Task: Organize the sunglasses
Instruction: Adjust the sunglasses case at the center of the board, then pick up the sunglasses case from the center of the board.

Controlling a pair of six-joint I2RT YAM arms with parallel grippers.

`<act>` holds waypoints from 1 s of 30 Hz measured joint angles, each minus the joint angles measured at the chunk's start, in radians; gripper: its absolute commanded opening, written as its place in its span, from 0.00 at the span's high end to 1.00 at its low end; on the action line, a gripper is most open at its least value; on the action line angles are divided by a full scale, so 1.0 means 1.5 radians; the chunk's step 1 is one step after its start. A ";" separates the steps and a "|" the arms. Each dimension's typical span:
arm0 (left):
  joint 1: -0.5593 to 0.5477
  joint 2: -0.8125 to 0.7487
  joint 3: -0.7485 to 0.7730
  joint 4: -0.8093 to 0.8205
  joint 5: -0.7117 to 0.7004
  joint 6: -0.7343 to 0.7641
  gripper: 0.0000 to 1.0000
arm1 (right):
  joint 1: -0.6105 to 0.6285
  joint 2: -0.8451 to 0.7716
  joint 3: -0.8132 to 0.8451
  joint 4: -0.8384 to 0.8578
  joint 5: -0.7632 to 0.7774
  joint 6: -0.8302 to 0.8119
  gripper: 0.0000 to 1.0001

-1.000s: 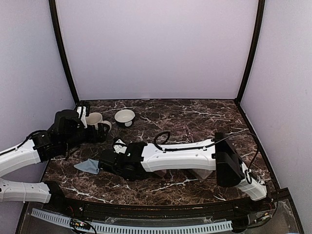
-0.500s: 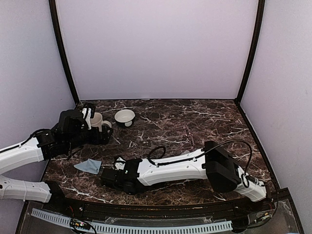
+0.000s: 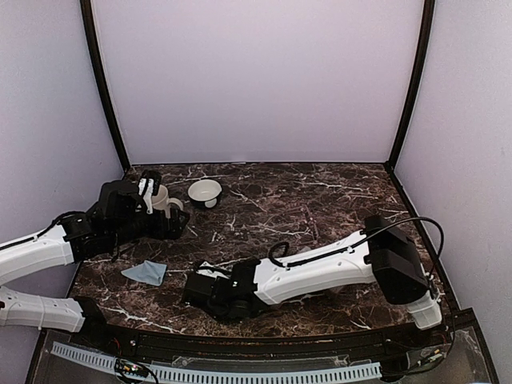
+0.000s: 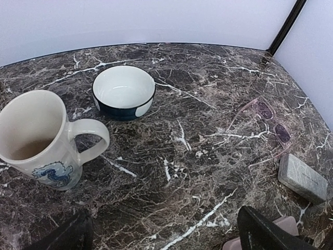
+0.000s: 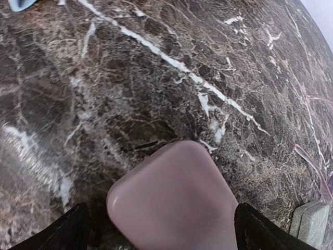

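One pair of sunglasses with a thin reddish frame lies open on the marble, far right in the left wrist view. One of its temple arms shows at the right edge of the right wrist view. A pink case lies flat between the fingers of my right gripper. That gripper is open, with a gap on each side of the case. A grey case rests just in front of the glasses. My left gripper hangs open over bare marble beside the mug, holding nothing.
A cream mug with a blue print and a white-and-dark bowl stand at the back left. A light-blue cloth lies near the left front. The right arm stretches low across the front of the table.
My right gripper has opened and come down over the pink case. Its arm has drawn back toward the near edge and to the right. The left arm has barely shifted.
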 measured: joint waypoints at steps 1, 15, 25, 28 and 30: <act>0.000 0.001 -0.002 0.004 0.004 0.001 0.01 | -0.002 -0.018 -0.022 0.016 -0.016 -0.006 0.00; 0.000 0.017 -0.030 0.039 0.063 0.013 0.01 | -0.129 -0.321 -0.409 0.191 -0.251 -0.111 0.00; 0.000 0.047 -0.032 0.056 0.081 0.013 0.01 | -0.134 -0.331 -0.452 0.208 -0.329 -0.209 0.00; 0.000 0.055 -0.032 0.063 0.085 0.013 0.01 | -0.141 -0.329 -0.451 0.213 -0.331 -0.228 0.02; 0.000 0.064 -0.032 0.069 0.090 0.013 0.01 | -0.146 -0.322 -0.450 0.216 -0.332 -0.242 0.04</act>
